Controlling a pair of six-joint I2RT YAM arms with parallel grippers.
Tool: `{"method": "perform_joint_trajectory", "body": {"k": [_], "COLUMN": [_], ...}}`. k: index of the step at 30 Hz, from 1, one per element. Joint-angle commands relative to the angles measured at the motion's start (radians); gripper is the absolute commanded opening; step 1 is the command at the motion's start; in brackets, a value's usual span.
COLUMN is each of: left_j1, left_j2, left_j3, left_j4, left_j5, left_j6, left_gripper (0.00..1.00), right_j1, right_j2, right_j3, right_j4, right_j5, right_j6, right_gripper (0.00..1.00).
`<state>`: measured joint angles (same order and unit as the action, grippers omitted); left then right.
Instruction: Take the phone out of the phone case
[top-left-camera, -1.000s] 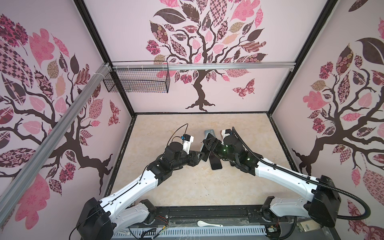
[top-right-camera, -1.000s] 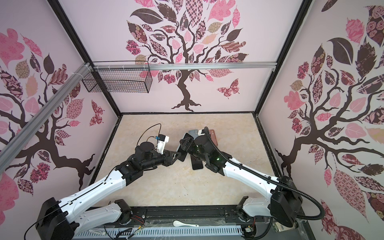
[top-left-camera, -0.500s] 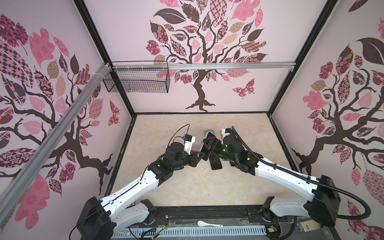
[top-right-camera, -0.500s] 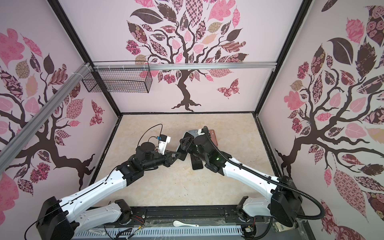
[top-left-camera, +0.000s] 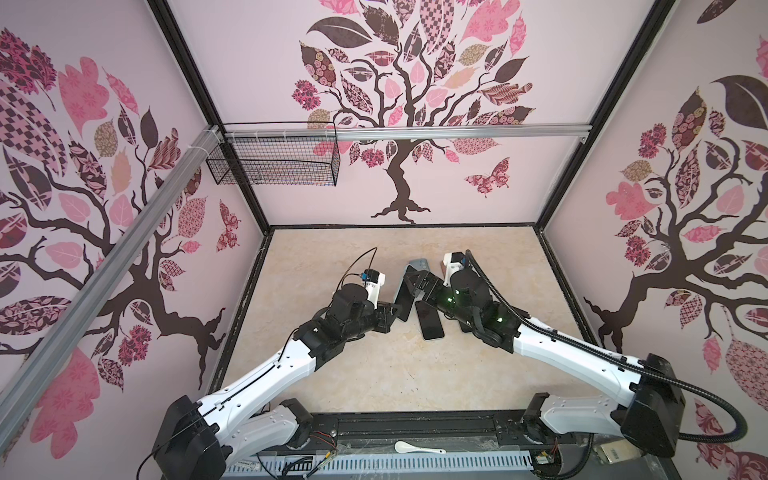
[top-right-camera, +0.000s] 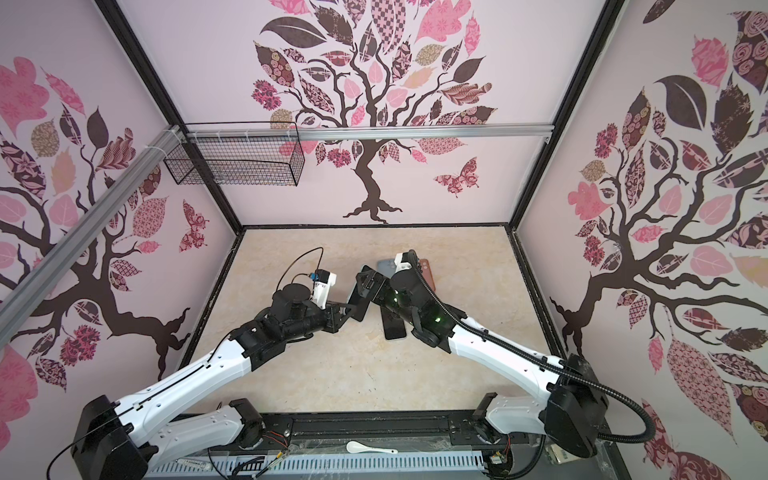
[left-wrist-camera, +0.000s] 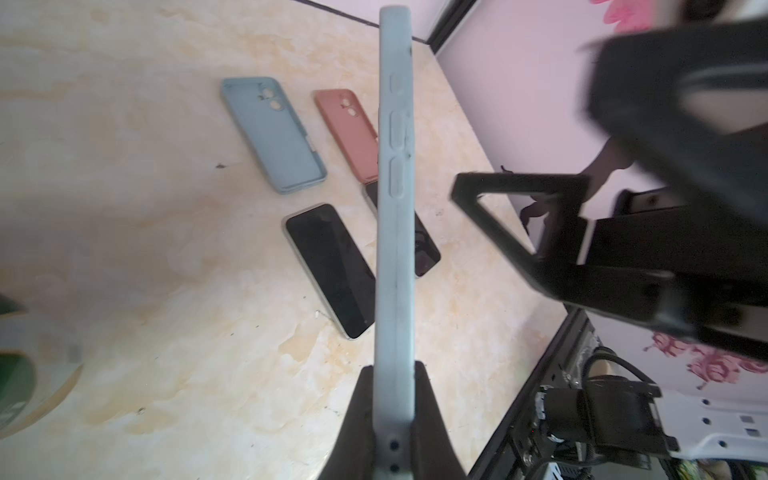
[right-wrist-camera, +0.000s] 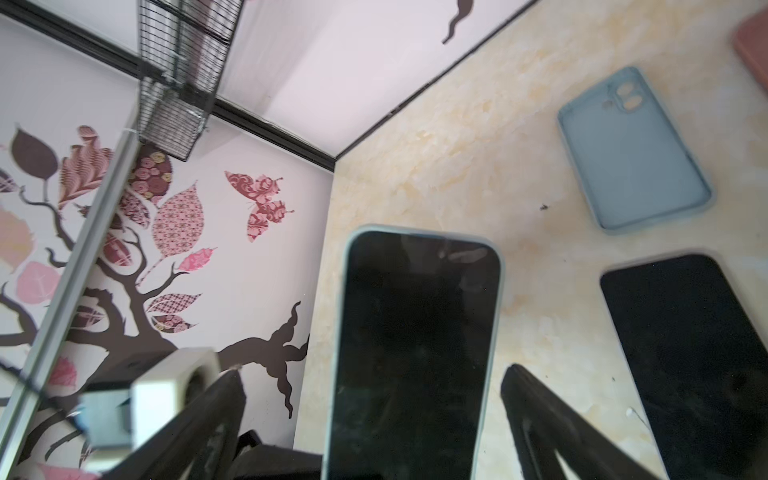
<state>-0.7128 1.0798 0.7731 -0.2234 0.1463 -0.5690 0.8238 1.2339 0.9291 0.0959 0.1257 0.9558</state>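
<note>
Worked above a beige marbled tabletop (top-left-camera: 395, 374). Pinched tight, with the black left gripper (left-wrist-camera: 392, 374), the near end of a dark-screened phone in its pale grey-blue silicone case (right-wrist-camera: 419, 332), long axis running near to far, screen turned right. Faced that screen from just right with the black right gripper (right-wrist-camera: 372, 372), spread wide, empty. Ignored a spare blue silicone case (left-wrist-camera: 272, 133) farther back.

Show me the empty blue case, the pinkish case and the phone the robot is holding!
empty blue case (left-wrist-camera: 272, 135), left wrist view, middle of its inside.
pinkish case (left-wrist-camera: 349, 133), left wrist view, middle of its face.
held phone (right-wrist-camera: 415, 332), right wrist view, middle of its dark screen.
</note>
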Motion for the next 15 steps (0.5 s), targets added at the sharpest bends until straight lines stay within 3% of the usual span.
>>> {"method": "perform_joint_trajectory", "body": {"k": [1,6,11,15], "left_j1": [0.002,0.002,0.006,0.031], "left_j2": [-0.024,-0.030,-0.052,-0.076], "left_j3": [0.088,0.113,0.118,0.129], "left_j4": [-0.079,-0.151,-0.205,-0.257], "left_j5": [-0.100,-0.144,-0.141,-0.155], "left_j6": [0.044,0.092,0.146,0.157], "left_gripper": [0.00,0.00,0.00,0.00], "right_j1": [0.005,0.002,0.003,0.002], "right_j2": [-0.068,-0.165,-0.187,-0.187], "right_j3": [-0.034,-0.271,-0.165,-0.102], "right_j4": [0.109,0.459,0.183,0.004], "right_j5": [0.011,-0.092,-0.206,-0.205], "right_j6": [-0.127,-0.305,-0.578,-0.744], "right_gripper": [0.99,0.98,0.94,0.90]}}
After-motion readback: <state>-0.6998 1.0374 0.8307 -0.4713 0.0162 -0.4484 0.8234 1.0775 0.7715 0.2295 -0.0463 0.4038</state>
